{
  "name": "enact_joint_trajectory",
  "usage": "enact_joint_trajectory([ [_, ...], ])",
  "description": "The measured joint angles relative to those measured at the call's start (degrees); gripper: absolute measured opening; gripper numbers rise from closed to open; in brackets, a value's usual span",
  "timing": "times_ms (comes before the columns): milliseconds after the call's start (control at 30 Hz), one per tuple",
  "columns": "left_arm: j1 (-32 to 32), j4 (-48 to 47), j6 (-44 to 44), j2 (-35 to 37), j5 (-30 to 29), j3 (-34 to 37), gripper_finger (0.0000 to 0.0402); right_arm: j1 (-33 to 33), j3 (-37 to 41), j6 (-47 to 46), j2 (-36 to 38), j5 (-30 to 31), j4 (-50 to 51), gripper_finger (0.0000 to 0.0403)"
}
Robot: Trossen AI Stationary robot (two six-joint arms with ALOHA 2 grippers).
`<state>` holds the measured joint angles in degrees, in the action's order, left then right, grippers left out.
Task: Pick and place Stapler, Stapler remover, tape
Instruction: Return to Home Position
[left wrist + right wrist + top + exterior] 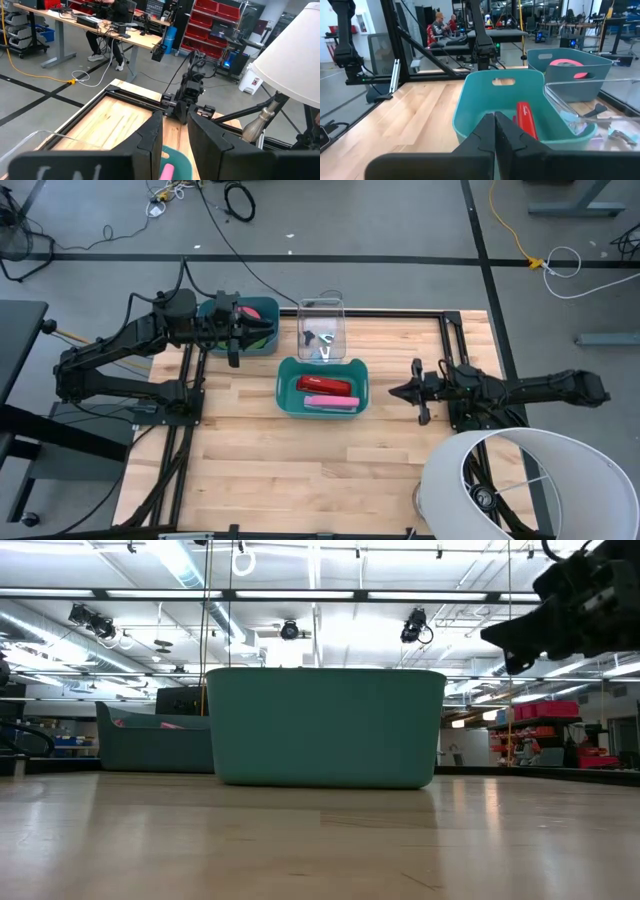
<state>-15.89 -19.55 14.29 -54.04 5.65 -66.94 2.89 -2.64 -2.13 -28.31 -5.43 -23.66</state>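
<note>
A red stapler [325, 385] [525, 120] and a pink one [332, 402] lie in the middle teal bin [286, 385] [325, 730]. Dark and silver staple removers [322, 340] [620, 134] sit in the clear container [322, 308] behind it. A pinkish-red tape roll [245, 315] [565, 63] and a green one [262, 335] lie in the far-left teal bin [262, 304]. My left gripper [240, 342] [175, 140] hovers over that bin's right edge, open by a narrow gap, holding nothing. My right gripper [400, 392] [495, 122] hangs shut and empty, right of the middle bin.
A large white lampshade [530, 485] [295, 55] stands at the table's near right corner, close to the right arm. Bare wooden table [300, 470] stretches in front of the bins. A person sits at a desk in the room beyond [112, 20].
</note>
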Motion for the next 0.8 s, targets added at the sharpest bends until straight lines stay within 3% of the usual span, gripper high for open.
enact_joint_trajectory([
  [433, 0.0, 0.0, 0.0, 0.0, 0.0, 0.0, 0.0094, 0.0, 1.8, 5.8, 8.9, 0.0, 4.7, 0.0002],
  [800, 0.0, 0.0, 0.0, 0.0, 0.0, 0.0, 0.0094, 0.0, 1.8, 5.1, 17.9, 0.0, 15.6, 0.0002],
])
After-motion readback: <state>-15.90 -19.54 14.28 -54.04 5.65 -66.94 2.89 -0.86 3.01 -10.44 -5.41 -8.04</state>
